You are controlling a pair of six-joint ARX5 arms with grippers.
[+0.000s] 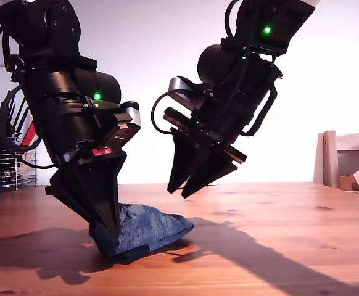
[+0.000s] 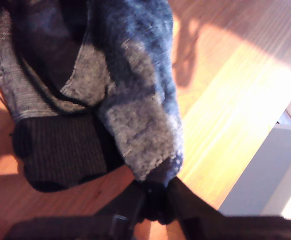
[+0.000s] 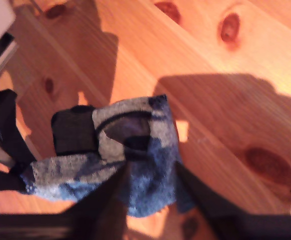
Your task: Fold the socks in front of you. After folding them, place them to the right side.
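Your socks lay in a bunched, partly folded heap on the table, with the first gripper planted on the end of the heap toward the exterior view's left. In the first wrist view the jaws were pressed together on a tip of the knit, so that gripper was pinching the socks and not merely resting on them. The second gripper hung above the socks, clear of them, off toward the exterior view's right. Its jaws stood spread, with the socks showing between the two fingers in its wrist view and nothing held.

The pinch looked thin: only a small corner of cloth sat in the jaws. If you had lifted or dragged from there, I judge the knit could have slipped out, or only the top layer could have come along and the fold opened. The heap was loose and uneven, so a sideways pull might have rolled it instead of sliding it. The second gripper coming down with its jaws spread could also have pushed the bundle away, or caught the first gripper's fingers, since they sat near the same end.
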